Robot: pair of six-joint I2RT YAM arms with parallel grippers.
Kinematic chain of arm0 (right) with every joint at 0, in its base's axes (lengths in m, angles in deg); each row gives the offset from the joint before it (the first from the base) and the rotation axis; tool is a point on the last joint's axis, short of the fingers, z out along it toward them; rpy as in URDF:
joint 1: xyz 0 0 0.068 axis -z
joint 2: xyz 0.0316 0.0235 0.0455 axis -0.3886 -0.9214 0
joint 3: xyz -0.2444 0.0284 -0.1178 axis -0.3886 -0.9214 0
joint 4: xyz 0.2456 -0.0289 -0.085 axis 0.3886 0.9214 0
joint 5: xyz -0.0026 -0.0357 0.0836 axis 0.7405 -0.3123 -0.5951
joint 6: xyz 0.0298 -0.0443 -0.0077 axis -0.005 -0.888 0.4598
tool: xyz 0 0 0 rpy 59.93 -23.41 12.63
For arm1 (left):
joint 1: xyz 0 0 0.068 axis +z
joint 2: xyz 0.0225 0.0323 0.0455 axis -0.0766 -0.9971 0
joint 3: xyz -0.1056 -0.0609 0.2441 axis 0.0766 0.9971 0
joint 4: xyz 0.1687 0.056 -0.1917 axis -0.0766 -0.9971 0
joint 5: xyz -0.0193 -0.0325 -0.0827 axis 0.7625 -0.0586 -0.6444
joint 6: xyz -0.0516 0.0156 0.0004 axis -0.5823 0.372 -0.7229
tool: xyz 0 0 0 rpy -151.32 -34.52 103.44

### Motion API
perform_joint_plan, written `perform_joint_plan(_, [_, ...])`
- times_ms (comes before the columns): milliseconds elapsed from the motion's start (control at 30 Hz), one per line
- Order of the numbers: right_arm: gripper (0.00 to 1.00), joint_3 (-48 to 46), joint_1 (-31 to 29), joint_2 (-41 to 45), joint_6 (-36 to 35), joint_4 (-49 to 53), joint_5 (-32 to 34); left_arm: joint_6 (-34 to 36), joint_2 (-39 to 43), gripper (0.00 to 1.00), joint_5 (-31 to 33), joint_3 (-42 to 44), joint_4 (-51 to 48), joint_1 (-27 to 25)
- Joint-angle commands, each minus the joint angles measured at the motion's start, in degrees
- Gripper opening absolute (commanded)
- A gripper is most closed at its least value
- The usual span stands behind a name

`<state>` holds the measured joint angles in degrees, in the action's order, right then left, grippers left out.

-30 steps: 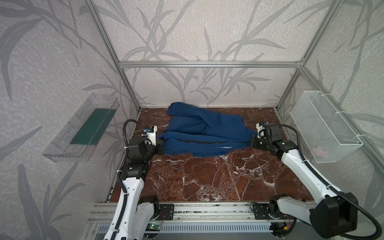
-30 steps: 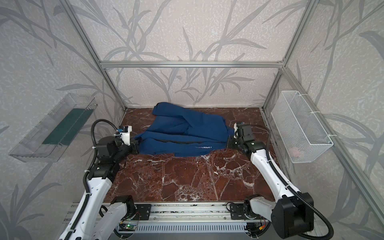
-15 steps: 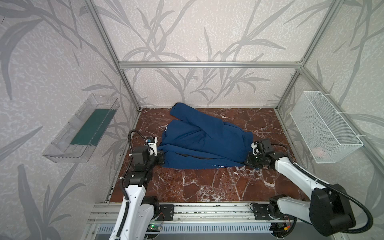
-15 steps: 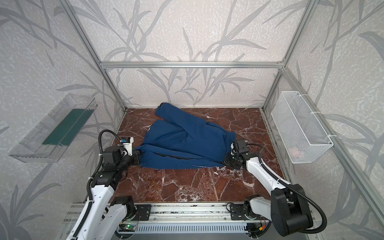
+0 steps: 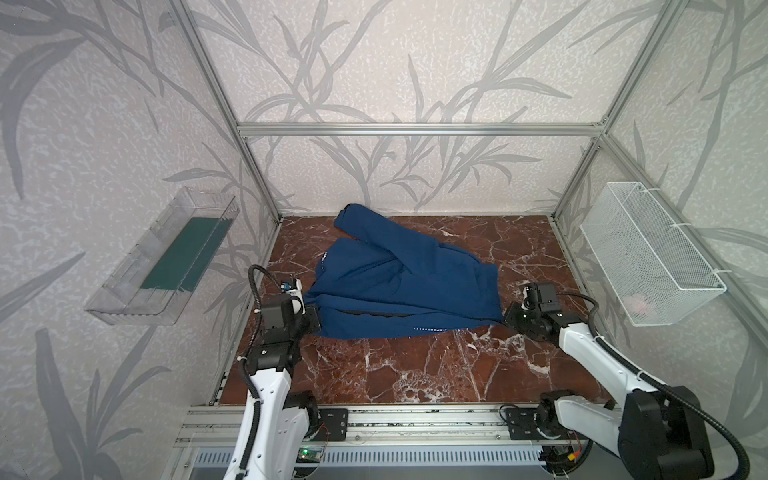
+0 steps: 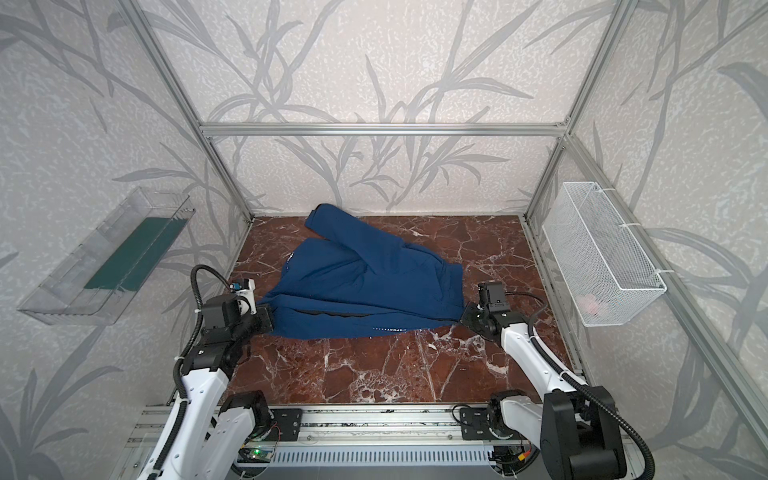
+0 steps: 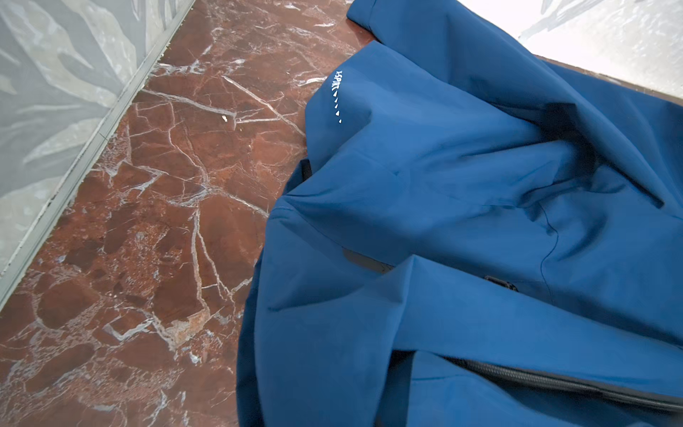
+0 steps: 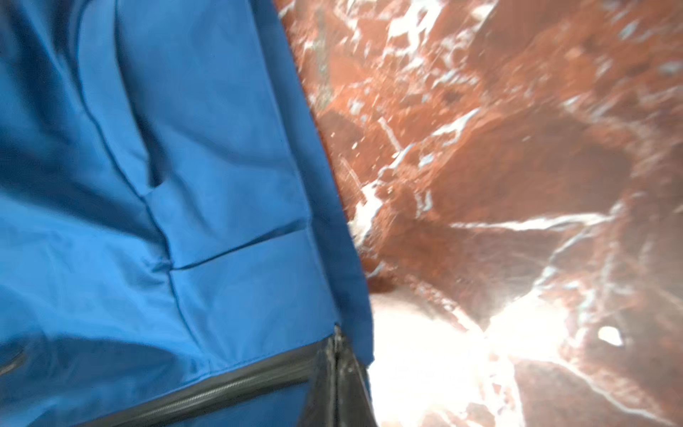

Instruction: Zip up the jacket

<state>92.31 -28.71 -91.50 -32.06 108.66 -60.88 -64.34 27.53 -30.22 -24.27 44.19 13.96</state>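
Jacket (image 5: 399,286) pulled forward and flatter, left end effector (image 5: 313,322), right end effector (image 5: 505,319) both clenched on it.

Navy-blue jacket (image 5: 399,286), red-brown marbled counter (image 5: 415,374).
Its zipper (image 7: 554,380) is black, its lettering (image 7: 334,90) white; the counter's veins are white; the walls (image 5: 374,62) carry grey leaf patterns.

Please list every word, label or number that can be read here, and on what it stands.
"SPORT": white print on the jacket, near its front edge; letters before it too small.
Another white print, left wrist view: "SPORT" again.
Nothing else carries text.
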Motion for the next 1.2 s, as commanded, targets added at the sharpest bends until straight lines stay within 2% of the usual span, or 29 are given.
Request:
perform_joint_plan(0, [0.00, 0.69, 1.54, 0.96, -0.64, 2.53, 8.06, -1.72, 0.06, 0.00, 3.03, -1.16, 2.32, 1.43])
perform_joint_plan(300, [0.00, -2.10, 1.54, 4.89, 5.96, 6.63, 12.50, -2.38, 4.24, 0.00, 0.67, 1.23, 1.36, 1.42])
perform_joint_plan(333, [0.00, -2.28, 1.54, 5.55, 5.94, 7.05, 11.94, -2.39, 4.59, 0.05, 0.67, 1.22, 1.25, 1.43])
perform_joint_plan(367, [0.00, -2.39, 1.54, 6.38, 5.95, 8.15, 10.91, -2.37, 5.08, 0.15, 0.74, 1.22, 1.19, 1.43])
perform_joint_plan(400, [0.00, -2.91, 1.54, 7.20, 6.17, 8.66, 9.56, -2.06, 5.57, 0.32, 0.86, 1.22, 1.10, 1.42])
perform_joint_plan(433, [0.05, -3.87, 1.52, 7.78, 6.57, 8.19, 8.62, -2.29, 6.21, 0.45, 1.13, 1.37, 1.36, 1.42])
perform_joint_plan(467, [0.18, -4.80, 1.54, 8.41, 6.72, 7.54, 8.25, -3.17, 7.11, 0.54, 2.79, 1.33, 1.42, 1.42])
perform_joint_plan(500, [0.35, -5.23, 1.47, 9.22, 6.73, 7.61, 8.65, -4.13, 7.97, 0.69, 4.92, 0.99, 1.13, 1.42])
perform_joint_plan(567, [0.72, -4.80, 1.54, 11.29, 7.07, 9.51, 11.07, -2.84, 9.68, 0.84, 7.02, -0.16, 0.04, 1.42])
perform_joint_plan(600, [0.79, -4.13, 1.54, 12.60, 6.96, 10.51, 12.33, -2.29, 10.54, 0.86, 7.46, -0.98, -0.64, 1.42])
perform_joint_plan(633, [0.81, -3.55, 1.54, 13.94, 6.66, 11.00, 13.19, -1.66, 10.88, 0.86, 7.40, -1.74, -1.22, 1.43])
perform_joint_plan(733, [0.84, -1.23, 1.54, 17.58, 5.93, 13.16, 15.56, -1.59, 10.18, 0.84, 4.95, -4.78, -4.06, 1.38])
perform_joint_plan(800, [0.85, 0.40, 1.54, 19.29, 5.39, 14.31, 15.38, -1.81, 9.33, 0.81, -1.00, -5.98, -4.89, 1.28])
perform_joint_plan(900, [0.87, 2.17, 1.37, 20.33, 4.35, 14.83, 13.84, -8.25, 10.33, 0.78, -5.94, -4.45, -1.41, -0.18])
perform_joint_plan(967, [0.89, 2.65, 1.27, 20.69, 3.47, 14.45, 13.21, -9.30, 12.25, 0.78, -5.74, -2.62, 1.58, -2.44])
perform_joint_plan(1000, [0.96, 2.71, 1.21, 20.69, 2.20, 13.35, 12.89, -8.99, 13.24, 0.80, -4.31, -1.70, 2.88, -3.77])
perform_joint_plan(1033, [0.99, 2.71, 1.19, 20.42, 0.48, 12.22, 12.44, -8.24, 13.93, 0.85, -2.92, -1.15, 3.66, -4.82])
perform_joint_plan(1100, [0.99, 3.14, 1.15, 18.67, -4.86, 9.14, 13.47, -5.71, 14.68, 0.99, 0.17, -0.48, 5.13, -6.69])
perform_joint_plan(1167, [0.99, 3.70, 1.10, 15.60, -10.36, 5.20, 14.98, -4.57, 14.09, 0.99, 1.68, 0.43, 9.20, -7.01])
